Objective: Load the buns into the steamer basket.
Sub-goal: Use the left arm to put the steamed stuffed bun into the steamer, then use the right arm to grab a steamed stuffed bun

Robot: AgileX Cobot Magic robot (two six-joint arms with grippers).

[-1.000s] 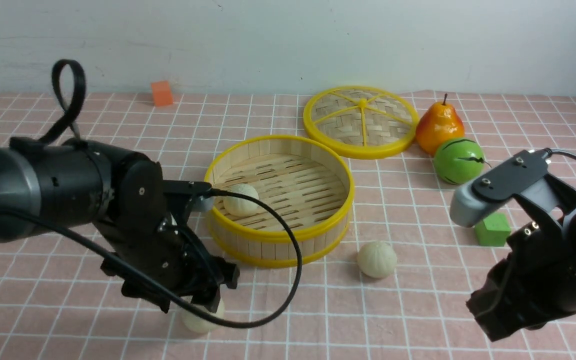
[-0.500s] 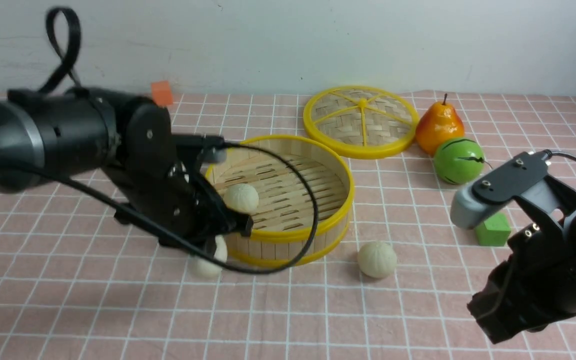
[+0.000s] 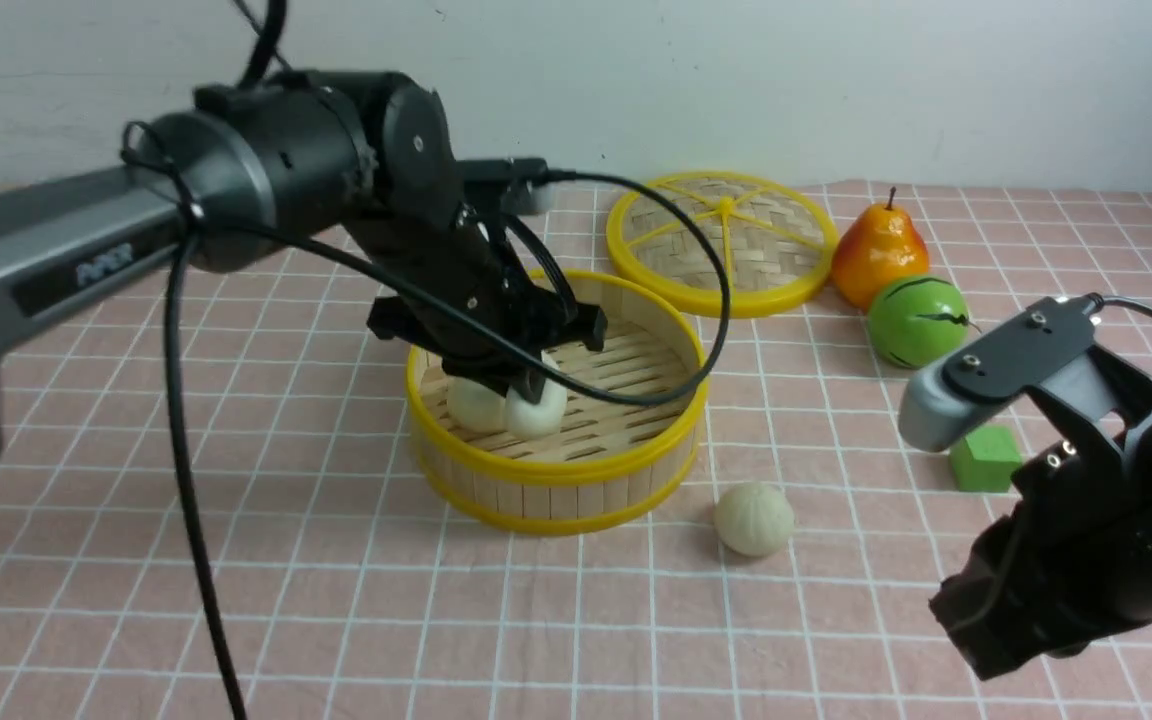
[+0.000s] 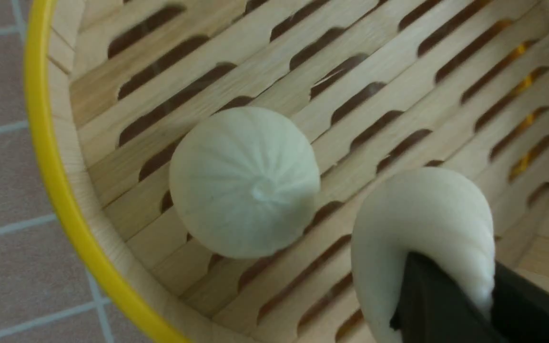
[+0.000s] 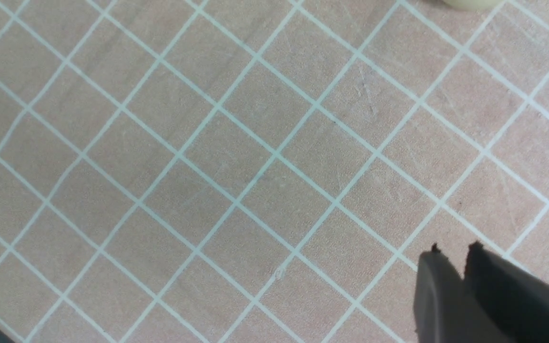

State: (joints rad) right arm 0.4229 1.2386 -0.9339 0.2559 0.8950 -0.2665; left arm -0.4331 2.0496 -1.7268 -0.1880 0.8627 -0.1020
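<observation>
The steamer basket (image 3: 681,372) stands mid-table, its yellow rim and slatted floor also in the left wrist view (image 4: 45,143). My left gripper (image 3: 534,385) is inside it, shut on a cream pleated bun (image 3: 539,410) and squeezing it (image 4: 422,224). A second bun (image 3: 473,405) lies on the basket floor right beside it (image 4: 245,181). A third bun (image 3: 754,518) lies on the cloth in front of the basket to the right. My right gripper (image 5: 453,250) is slightly open and empty above the cloth at the front right.
The flat woven lid (image 3: 723,243) lies behind the basket. A pear (image 3: 878,252), a green melon ball (image 3: 917,321) and a green cube (image 3: 984,459) are at the right. An orange cube (image 3: 324,187) sits at the back. My left arm's cable (image 3: 706,300) loops over the basket.
My left gripper has lifted a bun from the cloth at the front left and carried it right and away over the rim into the basket. The right arm has not moved.
</observation>
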